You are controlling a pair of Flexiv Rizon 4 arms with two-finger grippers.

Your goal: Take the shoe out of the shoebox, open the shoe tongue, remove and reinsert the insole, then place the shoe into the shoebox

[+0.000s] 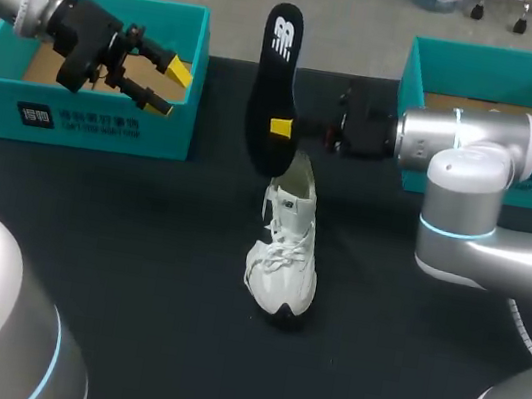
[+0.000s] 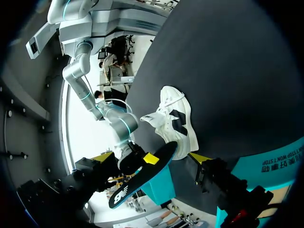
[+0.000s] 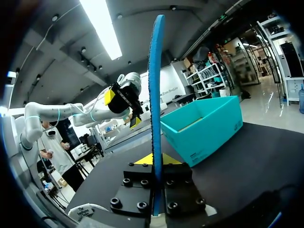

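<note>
- The left shoebox, teal, sits at the far left of the table. What I can see of its inside is bare cardboard.
- My left pincer hangs over that box's right end, fingers spread wide and holding nothing. It is well apart from the shoe.
- The insole stands on end near the middle, far side, black face towards the head camera. My right pincer reaches in from the right and is clamped across it a little below halfway, one yellow tip on each face. Its lower end is just above the shoe's opening; I cannot tell whether they touch.
- I judge the insole light, thin and bendy. Held this low, the long upper part may sway, and pushing hard would buckle it, so the lower end should be fed in gently.
- The shoe, white and laced, rests on its sole just near of the insole, toe towards the camera. It looks soft and light, so it would likely skid when pushed. My free pincer could pinch the heel collar or tongue to steady it.
- The right shoebox stands at the far right, behind my right arm.
</note>
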